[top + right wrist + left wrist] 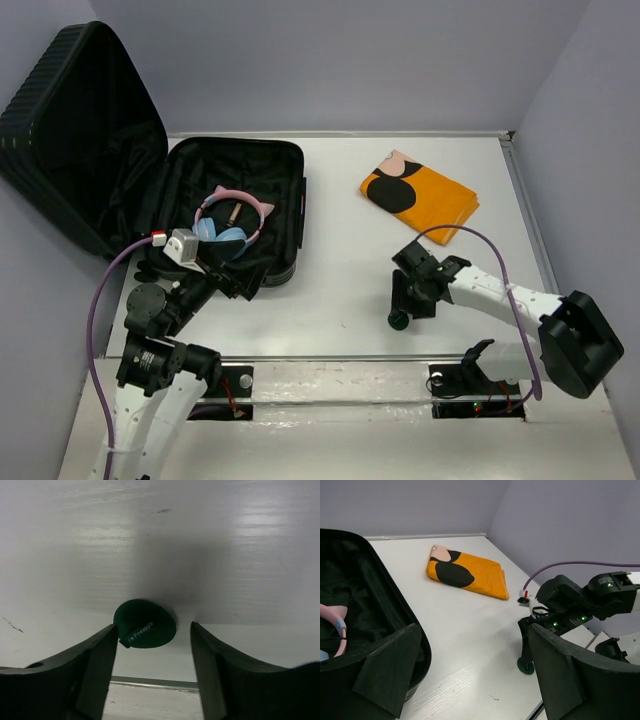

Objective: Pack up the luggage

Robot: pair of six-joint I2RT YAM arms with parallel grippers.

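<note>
Right gripper (153,630) open over green disc (145,622), lower centre: descend centred, pinch rim evenly. Left gripper (475,652) open beside luggage (80,130).

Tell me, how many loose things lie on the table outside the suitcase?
2. A folded orange cloth lies toward the far right; a small dark green disc sits between the open fingers of the right pincer. More could be hidden from view.
</note>
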